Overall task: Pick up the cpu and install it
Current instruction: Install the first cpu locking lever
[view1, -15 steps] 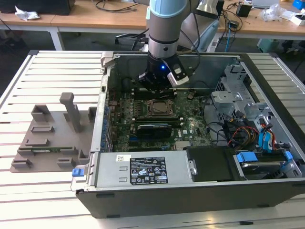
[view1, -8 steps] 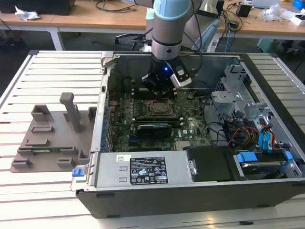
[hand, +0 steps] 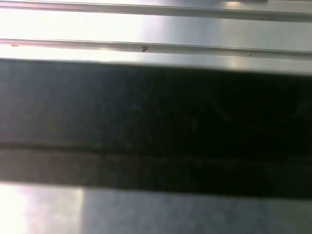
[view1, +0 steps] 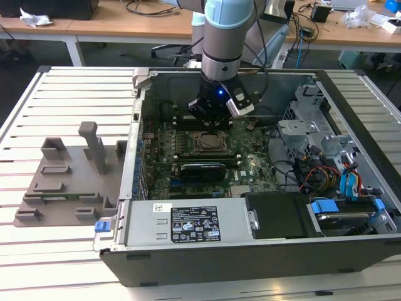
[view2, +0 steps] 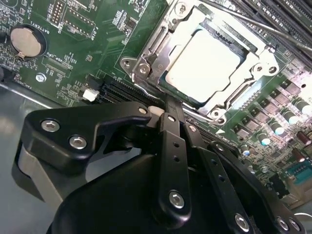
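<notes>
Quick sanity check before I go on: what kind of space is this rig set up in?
Most likely an electronics or robotics lab bench. An open computer case lies on a slatted metal table, the tool hangs over its motherboard near the cpu in its socket, and wooden desks with cables stand behind.

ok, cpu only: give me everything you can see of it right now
The cpu is a flat square chip with a pale silver, metal-looking top that reads almost white under glare. It lies level inside the metal socket frame on the green motherboard, with the frame's edges bordering it all round. Its underside and contacts are hidden. In the exterior view it sits at the board's middle, just below the gripper. The gripper is not touching it.
</notes>
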